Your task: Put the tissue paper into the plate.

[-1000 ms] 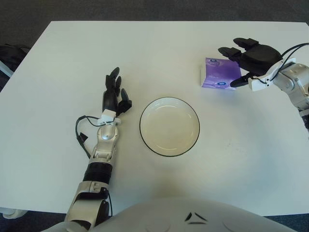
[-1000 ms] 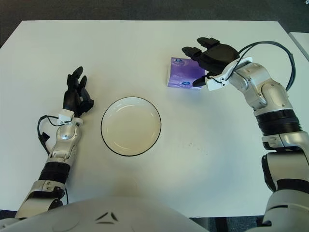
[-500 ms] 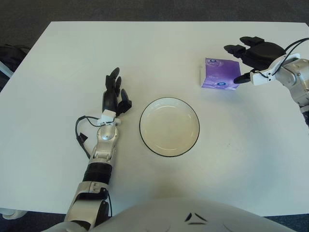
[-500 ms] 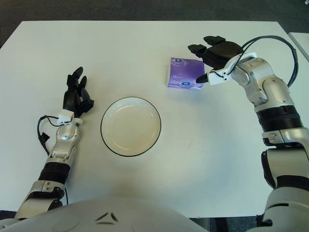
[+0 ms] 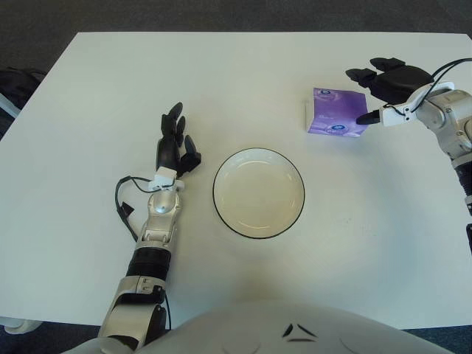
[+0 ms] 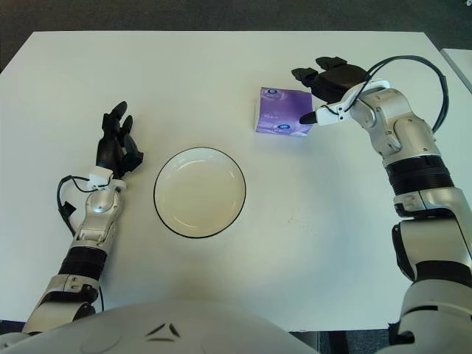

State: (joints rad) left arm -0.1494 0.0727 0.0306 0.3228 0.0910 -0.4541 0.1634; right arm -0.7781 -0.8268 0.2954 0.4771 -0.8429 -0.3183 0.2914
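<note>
Tissue paper, a purple packet, is lying flat on the white table, up and to the right of the plate and well apart from it. Right hand is hovering at the packet's right edge with its black fingers spread wide, holding nothing; the thumb tip is pointing at the packet's near right corner, though whether it is touching cannot be told. Plate, white with a dark rim, is sitting near the table's middle with nothing in it. Left hand is showing to the left of the plate, its fingers loosely extended and pointing away from the robot, gripping nothing.
</note>
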